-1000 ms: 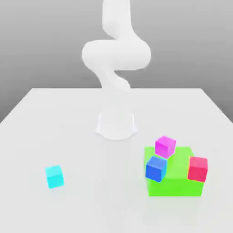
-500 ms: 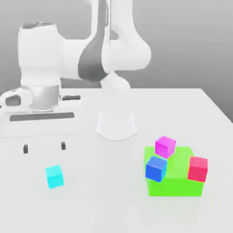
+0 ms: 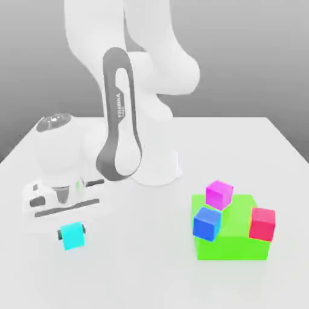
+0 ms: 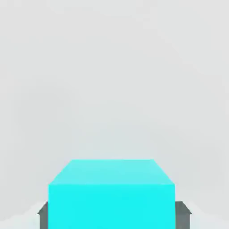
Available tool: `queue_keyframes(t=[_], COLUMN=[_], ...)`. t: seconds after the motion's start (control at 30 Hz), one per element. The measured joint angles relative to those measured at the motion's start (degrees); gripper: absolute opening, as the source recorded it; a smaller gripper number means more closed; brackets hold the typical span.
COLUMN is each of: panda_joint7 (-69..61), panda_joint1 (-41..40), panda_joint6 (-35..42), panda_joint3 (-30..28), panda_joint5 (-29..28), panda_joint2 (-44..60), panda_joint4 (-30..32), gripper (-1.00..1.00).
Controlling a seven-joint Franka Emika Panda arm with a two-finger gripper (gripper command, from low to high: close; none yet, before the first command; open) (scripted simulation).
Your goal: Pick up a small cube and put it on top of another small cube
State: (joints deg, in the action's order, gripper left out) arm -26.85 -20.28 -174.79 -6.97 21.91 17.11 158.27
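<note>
A small cyan cube (image 3: 73, 237) rests on the white table (image 3: 139, 271) toward the exterior view's left. My gripper (image 3: 72, 230) has come down over it and is shut on it, a dark fingertip pressed to each side. In the hand view the cyan cube (image 4: 111, 192) sits between the two dark pads (image 4: 43, 215). Toward the exterior view's right are three more small cubes: a magenta cube (image 3: 219, 194), a blue cube (image 3: 207, 222) and a red cube (image 3: 262, 223).
A large flat green block (image 3: 232, 244) lies at the exterior view's right, with the magenta, blue and red cubes at its edges. The arm's white base (image 3: 154, 168) stands at mid-table behind. The arm's wrist hangs low above the table's left half.
The arm swung into view and lowered the hand onto the cyan cube. The fingers, open half a second ago above the table, have closed on the cube's sides.
</note>
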Motion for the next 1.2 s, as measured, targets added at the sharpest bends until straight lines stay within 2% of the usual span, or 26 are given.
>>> queue_keyframes(t=[0.03,0.1,0.23,0.3,0.4,0.67,0.93,1.07,1.1,1.2], panda_joint7=[-0.36,1.2,9.12,13.31,20.63,41.04,60.65,64.11,64.53,64.53], panda_joint1=[-0.88,1.27,5.98,6.32,12.45,28.98,40.48,41.58,41.66,41.66], panda_joint6=[-0.5,1.13,6.81,9.92,14.07,24.63,34.65,27.97,26.04,26.04], panda_joint3=[0.96,-1.64,-8.89,-10.02,-7.04,2.71,16.33,18.0,17.98,17.97], panda_joint5=[0.43,-1.58,-12.17,-17.36,-19.22,-19.57,-18.89,-20.71,-21.17,-21.17], panda_joint2=[0.6,-1.48,-9.25,-13.31,-16.29,-21.73,-26.52,-20.55,-18.91,-18.91], panda_joint4=[-0.14,0.38,2.3,3.07,1.79,-3.54,-8.83,-8.04,-7.71,-7.71], gripper=[-1.0,-1.0,-1.0,-1.0,-1.0,-1.0,-1.0,-1.0,1.0,1.0])
